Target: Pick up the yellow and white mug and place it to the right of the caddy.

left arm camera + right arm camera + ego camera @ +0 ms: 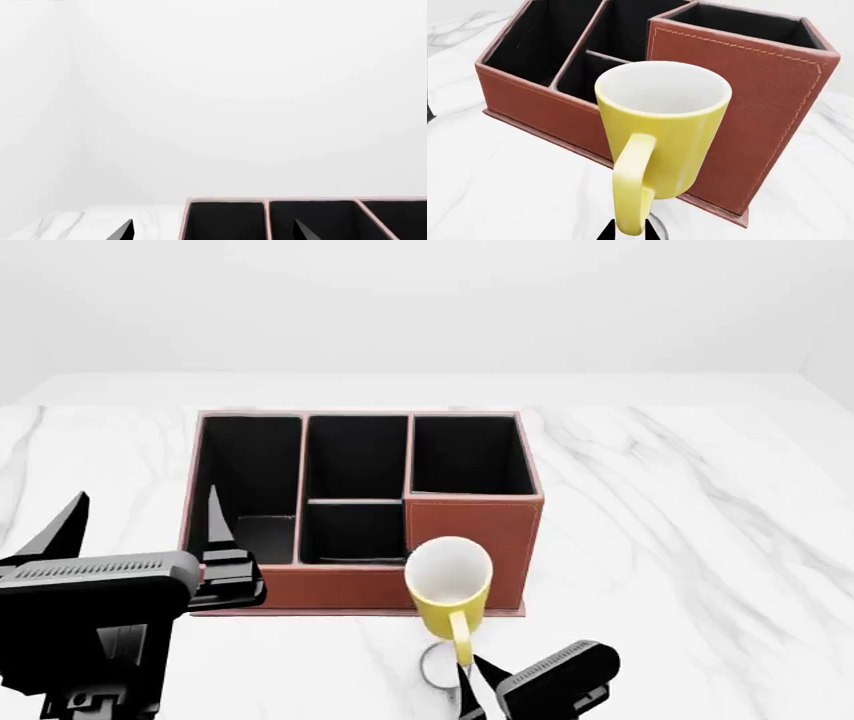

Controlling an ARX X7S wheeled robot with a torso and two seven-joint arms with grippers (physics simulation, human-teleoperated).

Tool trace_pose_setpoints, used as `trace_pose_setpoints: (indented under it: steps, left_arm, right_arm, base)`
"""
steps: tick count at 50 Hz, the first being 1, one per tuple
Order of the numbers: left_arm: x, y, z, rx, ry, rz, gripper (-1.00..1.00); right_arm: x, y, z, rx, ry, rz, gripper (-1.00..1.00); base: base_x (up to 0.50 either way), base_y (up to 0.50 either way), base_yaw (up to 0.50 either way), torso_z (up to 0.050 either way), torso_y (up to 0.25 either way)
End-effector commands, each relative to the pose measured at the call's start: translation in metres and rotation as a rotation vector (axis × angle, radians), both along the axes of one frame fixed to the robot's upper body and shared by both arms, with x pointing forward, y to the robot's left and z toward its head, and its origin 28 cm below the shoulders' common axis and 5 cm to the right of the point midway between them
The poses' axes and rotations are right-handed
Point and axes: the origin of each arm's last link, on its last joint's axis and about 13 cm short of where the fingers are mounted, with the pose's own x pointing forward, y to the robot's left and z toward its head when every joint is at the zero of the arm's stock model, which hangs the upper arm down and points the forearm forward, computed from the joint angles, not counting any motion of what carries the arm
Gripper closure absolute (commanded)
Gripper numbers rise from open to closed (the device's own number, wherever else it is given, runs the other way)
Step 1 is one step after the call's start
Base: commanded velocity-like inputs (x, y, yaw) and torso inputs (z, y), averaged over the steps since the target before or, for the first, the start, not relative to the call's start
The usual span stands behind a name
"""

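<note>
Head view: the yellow and white mug (449,587) is raised off the marble table (694,540), in front of the caddy (474,540), its handle turned toward the robot. The right gripper (466,680) pinches that handle from below, fingertips closed on it. On the right wrist view the mug (660,135) hangs before the caddy's (740,100) taller right-hand compartment, white inside showing. The left gripper (140,525) hovers by the caddy's left end, its 2 fingers spread apart with nothing between them; the left wrist view shows the caddy's (267,202) black-lined compartments
</note>
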Motion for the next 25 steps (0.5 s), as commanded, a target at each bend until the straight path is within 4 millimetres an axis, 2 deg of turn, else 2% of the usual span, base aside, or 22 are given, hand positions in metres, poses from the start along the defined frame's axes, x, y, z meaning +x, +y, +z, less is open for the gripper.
trace_pose_setpoints:
  steps: [1, 25]
  left_arm:
    - [-0.001, 0.0, 0.001, 0.003, -0.003, 0.002, -1.0]
    - [-0.002, 0.0, 0.003, -0.001, -0.009, 0.007, -1.0]
  right_arm:
    - [-0.005, -0.012, 0.011, -0.017, -0.052, -0.059, 1.0]
    - [-0.027, -0.042, 0.02, -0.04, -0.079, -0.206, 1.0]
  base:
    - [0.0, 0.0, 0.0, 0.0, 0.0]
    - [0.0, 0.0, 0.0, 0.0, 0.0]
